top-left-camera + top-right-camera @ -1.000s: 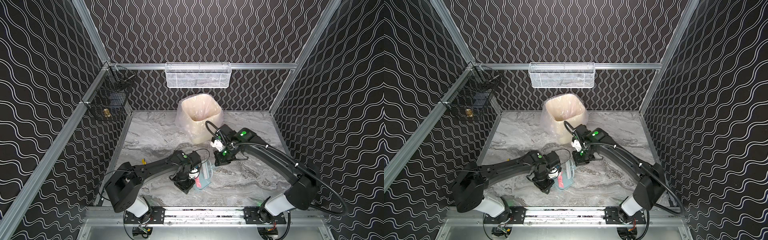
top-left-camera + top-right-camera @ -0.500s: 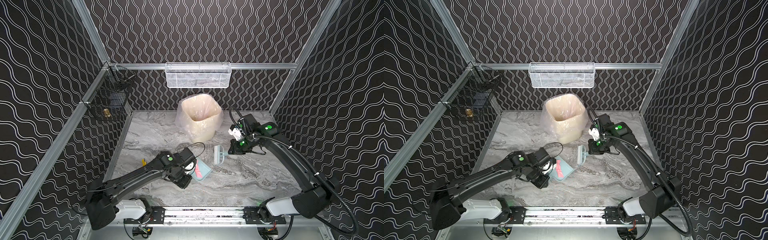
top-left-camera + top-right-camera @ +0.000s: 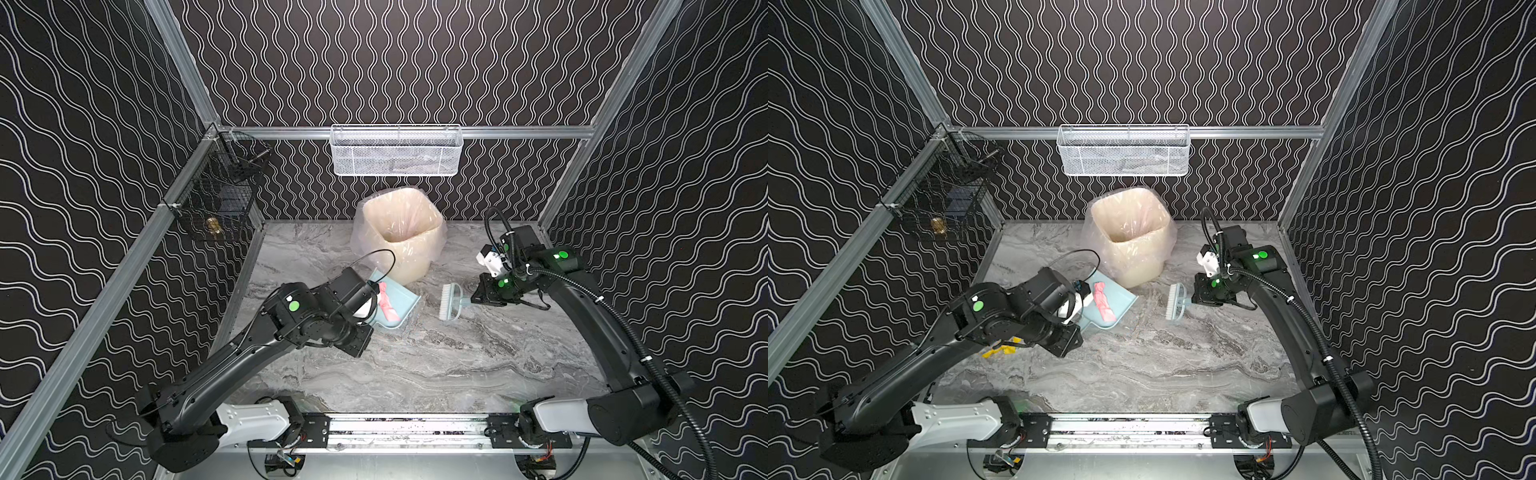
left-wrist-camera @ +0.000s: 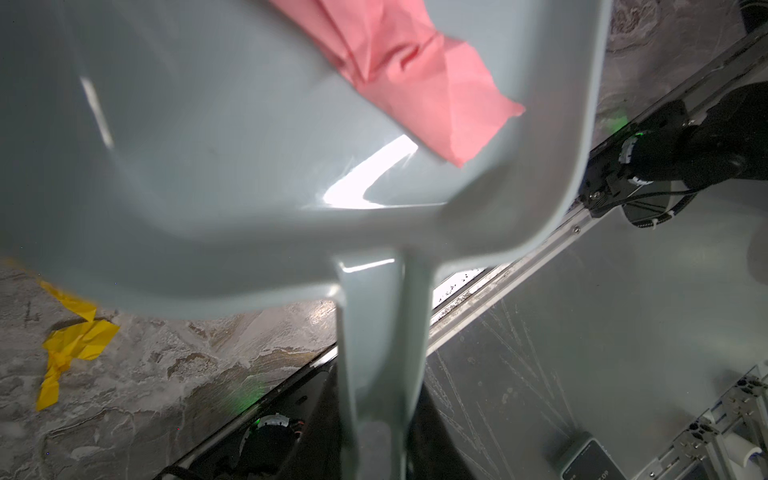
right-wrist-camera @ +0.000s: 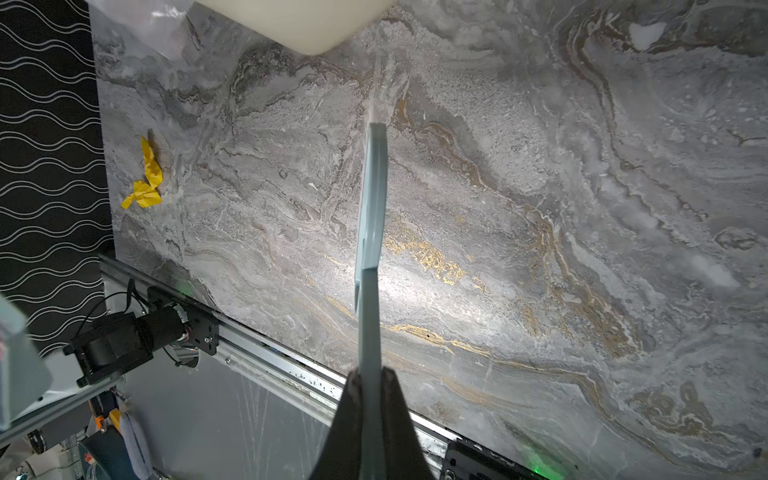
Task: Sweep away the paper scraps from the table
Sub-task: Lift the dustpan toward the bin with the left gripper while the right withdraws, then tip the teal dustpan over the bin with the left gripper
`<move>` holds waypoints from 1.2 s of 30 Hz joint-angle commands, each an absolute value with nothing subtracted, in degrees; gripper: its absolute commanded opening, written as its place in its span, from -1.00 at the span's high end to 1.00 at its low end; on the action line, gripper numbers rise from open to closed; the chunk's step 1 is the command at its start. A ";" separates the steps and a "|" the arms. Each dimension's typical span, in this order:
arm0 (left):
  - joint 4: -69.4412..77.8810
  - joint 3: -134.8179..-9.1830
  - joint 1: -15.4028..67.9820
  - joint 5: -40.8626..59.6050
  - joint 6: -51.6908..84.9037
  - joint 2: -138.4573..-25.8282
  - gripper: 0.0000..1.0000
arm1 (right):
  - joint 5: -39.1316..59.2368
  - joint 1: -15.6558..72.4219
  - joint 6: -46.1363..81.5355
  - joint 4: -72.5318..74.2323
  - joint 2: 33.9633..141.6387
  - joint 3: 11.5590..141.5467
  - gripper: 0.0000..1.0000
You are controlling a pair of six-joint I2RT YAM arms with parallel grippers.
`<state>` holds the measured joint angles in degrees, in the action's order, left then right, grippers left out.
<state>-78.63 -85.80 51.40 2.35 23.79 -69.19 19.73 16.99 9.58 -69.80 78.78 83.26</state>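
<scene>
Black walls (image 3: 395,62) with white wavy lines close us in on three sides, and aluminium rails edge the grey-and-white marble table (image 3: 436,365). We see a white mesh basket (image 3: 397,151) hung on the back rail at upper centre and a black wire basket (image 3: 226,195) at upper left. A cream bin (image 3: 401,241) with a clear liner stands at the back of the table.

One of the paper scraps (image 3: 387,305), crumpled and pink, lies inside the pale blue dustpan (image 3: 399,297) just left of centre, beside the bin. A twisted yellow scrap (image 3: 1000,351) lies on the bare table at lower left, partly under the left arm in a top view.

Our left gripper (image 4: 378,449) is clamped on the dustpan's handle. Our right gripper (image 5: 371,415) pinches the handle of the pale blue brush (image 3: 449,301), right of centre, with its white bristles towards the dustpan.
</scene>
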 commanded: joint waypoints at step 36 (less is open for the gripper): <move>-93.02 -137.64 26.63 -0.58 6.96 -108.55 1.00 | 23.83 15.02 5.88 -71.32 73.12 78.67 1.00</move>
<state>-91.55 -134.52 26.72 3.29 8.38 -107.11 22.90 15.00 6.48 -71.96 73.69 79.72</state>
